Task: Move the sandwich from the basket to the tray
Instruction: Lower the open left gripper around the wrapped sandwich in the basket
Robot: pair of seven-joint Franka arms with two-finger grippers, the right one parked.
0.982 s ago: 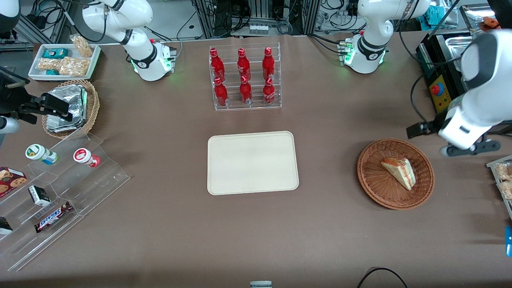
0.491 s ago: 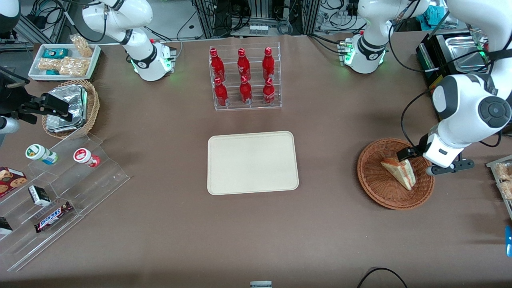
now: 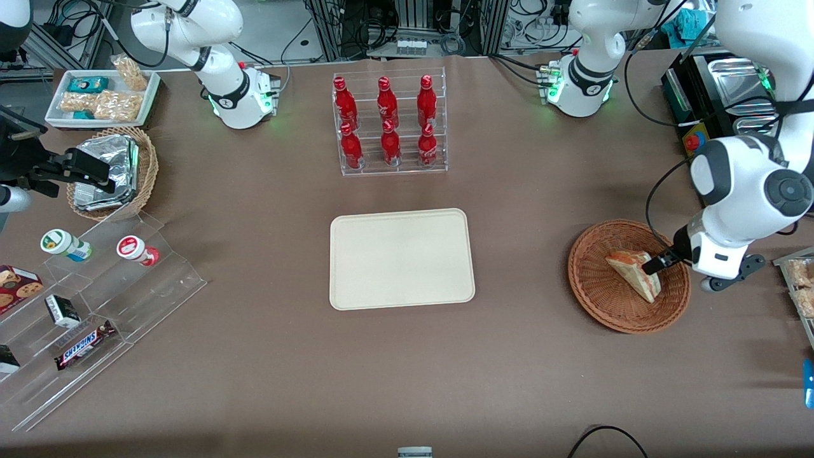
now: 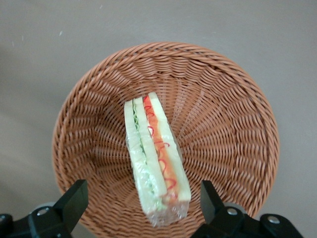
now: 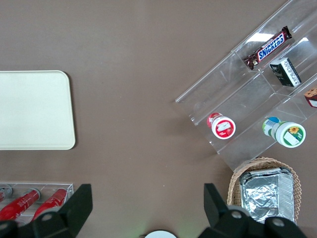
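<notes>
Table [image 3: 267,381]: broad surface under a matte brown cover, evenly lit from overhead, with soft shadows. Just above its edge farthest from the front camera, a strip of pale grey floor [image 3: 267,32] with metal frame uprights [image 3: 331,28] and loose black cables [image 3: 375,28]. At the working arm's end of the table, a dark unit [image 3: 699,127] with a red button, possibly a control box.

Lighting is bright, even and overhead. The arm casts only a soft, faint shadow on the table [image 3: 521,356] beside the basket [image 3: 591,299]. Glare marks the foil packets [image 3: 108,168] and the acrylic rack [image 5: 247,82]. The wrist view renders the sandwich [image 4: 154,158] sharp; the gripper [image 4: 141,208] above it is open and slightly soft.
</notes>
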